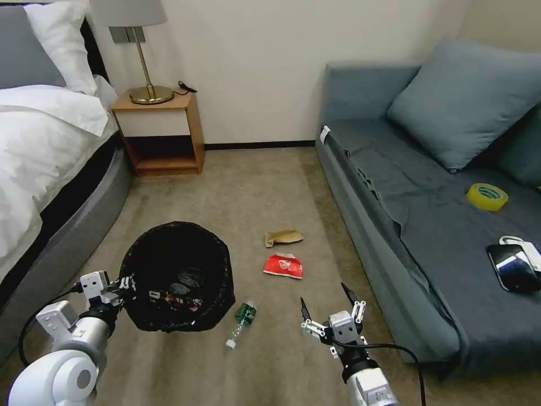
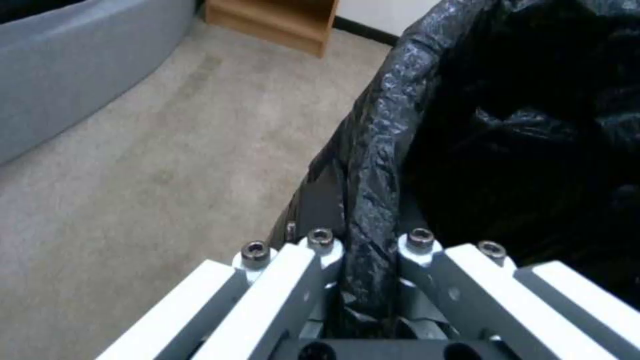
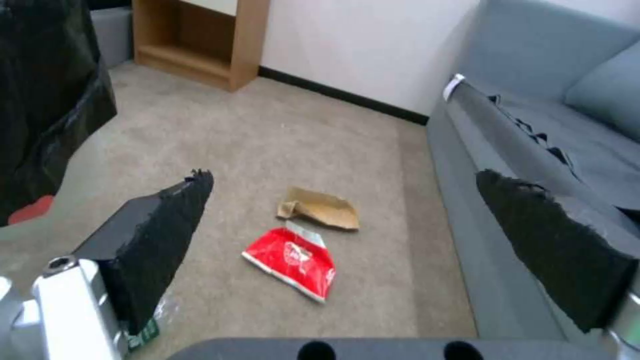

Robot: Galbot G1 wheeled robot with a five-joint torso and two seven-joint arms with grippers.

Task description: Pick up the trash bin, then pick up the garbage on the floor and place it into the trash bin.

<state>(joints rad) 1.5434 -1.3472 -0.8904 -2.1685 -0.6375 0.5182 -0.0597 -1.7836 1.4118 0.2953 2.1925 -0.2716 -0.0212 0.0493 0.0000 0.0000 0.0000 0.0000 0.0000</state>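
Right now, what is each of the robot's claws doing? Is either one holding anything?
Left gripper: shut on the bag-lined rim of the trash bin, holding it.
Right gripper: open and empty, above the carpet near the red-and-white wrapper.

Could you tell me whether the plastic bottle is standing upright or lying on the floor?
Lying down: the bottle rests lengthwise on the carpet beside the trash bin.

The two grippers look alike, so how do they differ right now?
The left gripper is shut on the rim of the trash bin, holding it; the right gripper is open and holds nothing. The left one sits at the bin's side, while the right one hangs above bare carpet near the red-and-white wrapper. Both have white bodies, and both reach forward, low over the floor.
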